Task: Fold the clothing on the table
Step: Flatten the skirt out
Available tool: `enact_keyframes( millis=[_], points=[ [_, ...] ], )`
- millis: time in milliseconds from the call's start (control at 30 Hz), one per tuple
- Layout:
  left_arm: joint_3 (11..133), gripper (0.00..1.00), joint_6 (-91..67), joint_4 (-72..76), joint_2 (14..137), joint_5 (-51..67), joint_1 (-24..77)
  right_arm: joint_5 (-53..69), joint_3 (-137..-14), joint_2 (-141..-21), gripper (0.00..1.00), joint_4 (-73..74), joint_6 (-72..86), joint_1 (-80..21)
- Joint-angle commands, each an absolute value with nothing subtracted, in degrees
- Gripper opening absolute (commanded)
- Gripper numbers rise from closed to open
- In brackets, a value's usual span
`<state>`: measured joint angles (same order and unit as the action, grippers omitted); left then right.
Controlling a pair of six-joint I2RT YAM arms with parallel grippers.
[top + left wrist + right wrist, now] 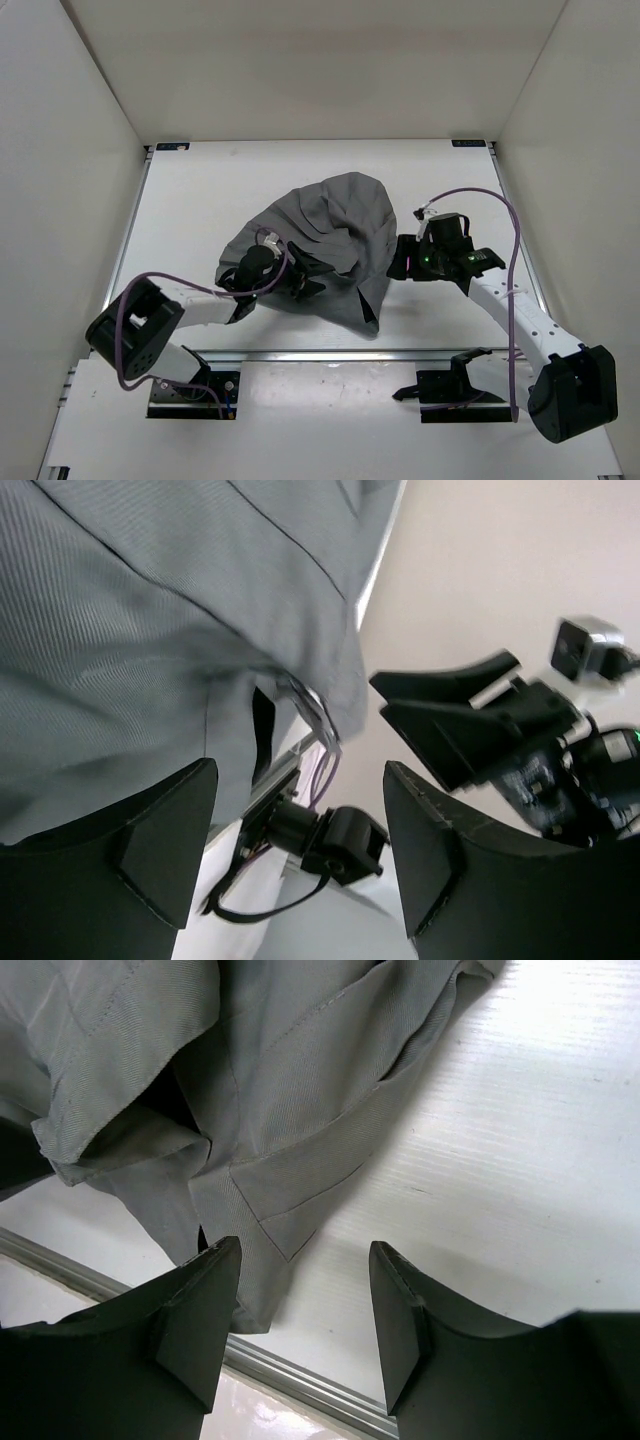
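Table (190, 210): white, flat, with a thin metal rail (330, 352) along its near edge.

Clothing (340, 220): grey pleated fabric lying in a rumpled, rounded heap about mid-table. A narrow tail runs toward the near rail and stops short of it. Pleat lines fan across the top. In the right wrist view the near hem is doubled over itself, with a stitched corner flat on the white surface.

Left gripper (305, 280): over the near-left part of the heap. Its fingers are spread apart with nothing between them, and fabric hangs close on one side in its wrist view.

Right gripper (400, 262): at the heap's right edge, low over the table. The fingers are spread and released. The hem corner lies just beside one finger, and bare table shows between them.
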<state>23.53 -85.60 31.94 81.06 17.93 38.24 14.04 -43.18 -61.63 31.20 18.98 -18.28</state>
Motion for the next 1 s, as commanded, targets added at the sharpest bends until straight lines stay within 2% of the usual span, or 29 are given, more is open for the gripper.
enact_keyframes(
  millis=[0, 167, 267, 300, 367, 567, 833, 967],
  points=[
    [27.33, 0.77, -88.94, 32.42, 84.18, 15.99, 39.64, 15.29, -43.86, -60.56, 0.51, 28.48, 18.1, -17.93],
    [33.21, 0.76, -90.44, 32.26, 90.43, 15.47, 41.04, 16.08, -43.59, -60.21, 0.52, 27.95, 17.31, -17.84],
    [35.68, 0.7, -91.58, 33.04, 94.21, 15.82, 41.31, 15.82, -43.68, -60.38, 0.52, 27.51, 17.05, -17.67],
    [36.29, 0.56, -91.67, 33.31, 94.91, 15.73, 41.31, 16.43, -43.16, -60.38, 0.53, 27.34, 16.53, -17.58],
    [36.12, 0.01, -92.1, 34.71, 96.15, 15.65, 41.22, 16.17, -43.42, -60.47, 0.52, 27.86, 16.44, -18.45],
    [33.41, 0.0, -87.9, 30.06, 88.17, 14.76, 39.55, 14.85, -42.45, -61.08, 0.53, 27.34, 19.06, -23.89],
    [25.06, 0.0, -86.22, 28.12, 77.0, 13.27, 38.59, 7.48, -46.93, -68.64, 0.5, 28.04, 27.93, -35.15],
    [21.46, 0.0, -86.49, 29.44, 74.36, 12.75, 38.58, 5.36, -46.59, -71.45, 0.48, 27.95, 31.54, -34.45]
  ],
)
